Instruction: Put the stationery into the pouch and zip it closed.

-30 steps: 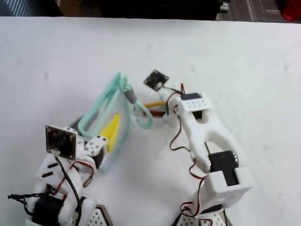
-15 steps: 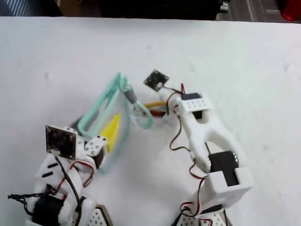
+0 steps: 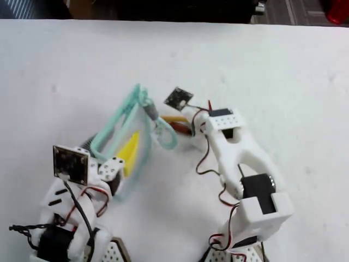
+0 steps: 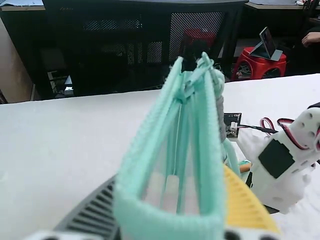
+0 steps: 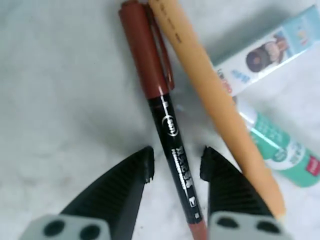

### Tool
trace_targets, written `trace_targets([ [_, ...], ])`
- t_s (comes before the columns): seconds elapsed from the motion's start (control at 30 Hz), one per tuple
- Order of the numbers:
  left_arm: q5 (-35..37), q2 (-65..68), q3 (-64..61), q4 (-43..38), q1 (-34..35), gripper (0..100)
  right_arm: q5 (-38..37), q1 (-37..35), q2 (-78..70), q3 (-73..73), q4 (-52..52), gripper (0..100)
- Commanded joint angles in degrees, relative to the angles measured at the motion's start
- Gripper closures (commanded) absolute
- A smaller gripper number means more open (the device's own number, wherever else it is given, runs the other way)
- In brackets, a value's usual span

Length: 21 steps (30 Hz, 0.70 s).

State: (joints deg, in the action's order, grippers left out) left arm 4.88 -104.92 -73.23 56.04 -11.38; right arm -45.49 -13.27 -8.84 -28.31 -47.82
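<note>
My left gripper (image 3: 128,150) is spread wide at the near edge of a mint mesh pouch (image 3: 117,136), holding it upright with its mouth spread. The pouch (image 4: 185,150) rises between the yellow and dark jaws of that gripper (image 4: 170,225). My right gripper (image 5: 176,167) stands open low over the table, its fingers on either side of a black-and-brown pen (image 5: 167,120) without touching it. Beside the pen lie an orange pencil (image 5: 215,100), a boxed eraser (image 5: 270,50) and a green glue stick (image 5: 280,147). From above, the right gripper (image 3: 182,126) sits just right of the pouch, over the orange pencil (image 3: 173,118).
The pouch's mint wrist loop (image 3: 166,136) lies on the white table (image 3: 262,71) between the pouch and the pens. A red stool (image 4: 260,62) and dark furniture stand beyond the table's far edge. Open table stretches to the back and right.
The right arm has shifted slightly left toward the pouch, bringing its gripper further over the pens. The left arm and the pouch have stayed still.
</note>
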Motion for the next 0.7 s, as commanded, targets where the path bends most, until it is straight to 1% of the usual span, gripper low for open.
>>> trace_targets([
  [0.0, 0.53, 0.48, 0.18, -1.76, 0.57, 79, -1.05, -0.22, 0.22, 0.35, -0.57, 84.4],
  [0.07, 0.53, 0.48, 0.18, -1.76, 0.57, 79, -1.05, -0.66, 0.13, 0.35, -0.57, 89.2],
  [0.13, 0.53, 0.48, 0.18, -1.76, 0.57, 79, -1.05, -0.66, 0.04, 0.35, -0.57, 97.7],
  [0.17, 0.53, 0.48, 0.18, -1.76, 0.57, 79, -1.05, -0.66, 0.04, 0.35, -0.57, 98.9],
  [0.23, 0.53, 0.48, 0.18, -1.76, 0.57, 79, -0.88, -0.57, 0.04, 0.35, -0.57, 95.5],
  [0.3, 0.53, 0.48, 0.18, -1.76, 0.57, 79, -0.7, -0.57, 0.04, 0.35, -0.57, 94.7],
  [0.67, 0.62, 0.48, 0.18, -1.76, 0.57, 79, -0.62, -0.48, 0.04, 0.35, -0.57, 94.3],
])
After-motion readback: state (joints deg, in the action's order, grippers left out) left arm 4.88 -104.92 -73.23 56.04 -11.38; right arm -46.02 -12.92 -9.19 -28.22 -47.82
